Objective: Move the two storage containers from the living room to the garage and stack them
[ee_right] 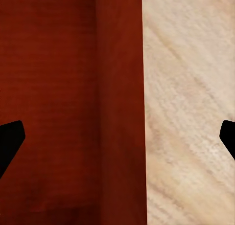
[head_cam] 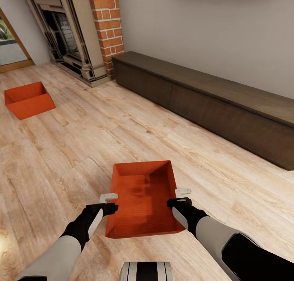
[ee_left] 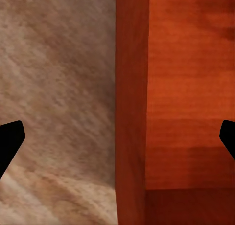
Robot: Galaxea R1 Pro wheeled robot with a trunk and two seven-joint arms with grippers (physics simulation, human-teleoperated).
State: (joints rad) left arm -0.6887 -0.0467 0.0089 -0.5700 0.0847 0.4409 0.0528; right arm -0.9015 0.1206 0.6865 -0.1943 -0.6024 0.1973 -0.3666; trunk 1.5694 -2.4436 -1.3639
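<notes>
Orange-red near bin (head_cam: 143,199) on the wood floor (head_cam: 61,158), between both grippers. Left gripper (head_cam: 109,203) and right gripper (head_cam: 181,196): fingers spread open, each straddling a side wall. Second bin (head_cam: 28,99) lies well apart, near the fireplace (head_cam: 77,32).

Both arms reach forward and down; the left hand (head_cam: 109,203) and right hand (head_cam: 181,196) have fingers spread wide.
</notes>
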